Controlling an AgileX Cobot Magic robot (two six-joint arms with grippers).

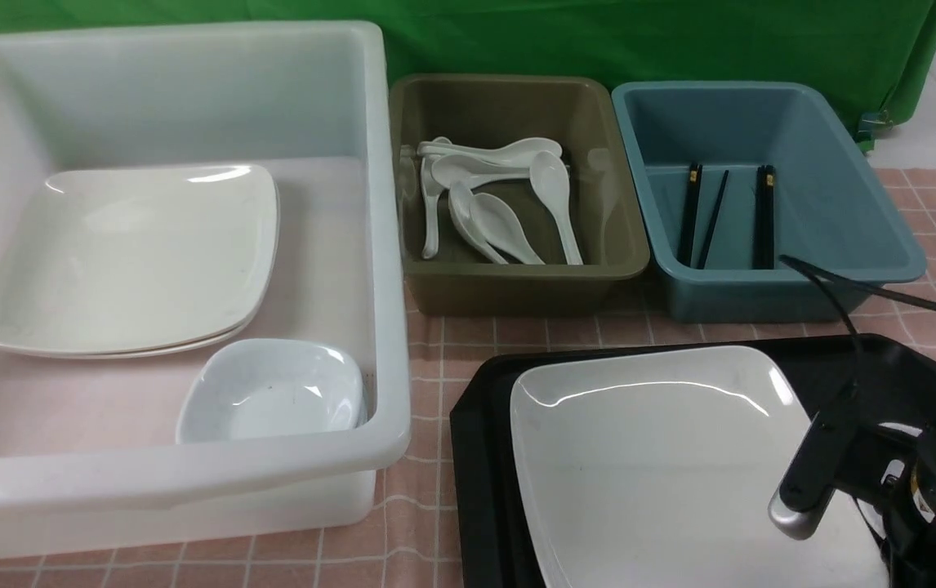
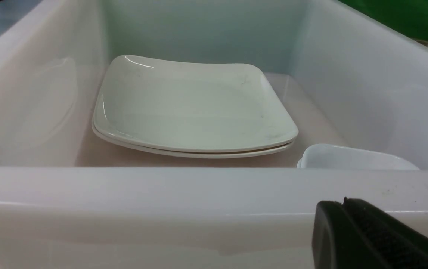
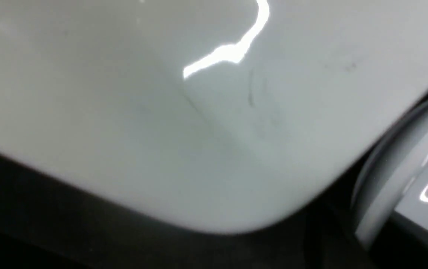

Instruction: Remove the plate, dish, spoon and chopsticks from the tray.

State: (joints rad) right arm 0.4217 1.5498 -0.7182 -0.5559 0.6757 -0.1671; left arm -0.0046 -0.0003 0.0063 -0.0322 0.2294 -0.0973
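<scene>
The white square plate (image 1: 648,457) lies on the black tray (image 1: 480,425) at the front right. My right gripper (image 1: 801,505) hangs low at the plate's right edge, one finger over the rim; its jaws are hidden. In the right wrist view the plate's corner (image 3: 199,130) fills the frame over the tray (image 3: 49,224). Beside it a white curved rim (image 3: 393,179) looks like the dish. A thin black cable of my right arm slants above the tray's far right. The spoon is hidden. My left gripper (image 2: 344,203) is shut and empty at the white tub's near wall.
A big white tub (image 1: 390,245) on the left holds two stacked plates (image 1: 133,253) and a small dish (image 1: 272,392). Behind the tray stand an olive tub (image 1: 517,286) with several spoons and a blue tub (image 1: 762,294) with chopsticks. A pink checked cloth covers the table.
</scene>
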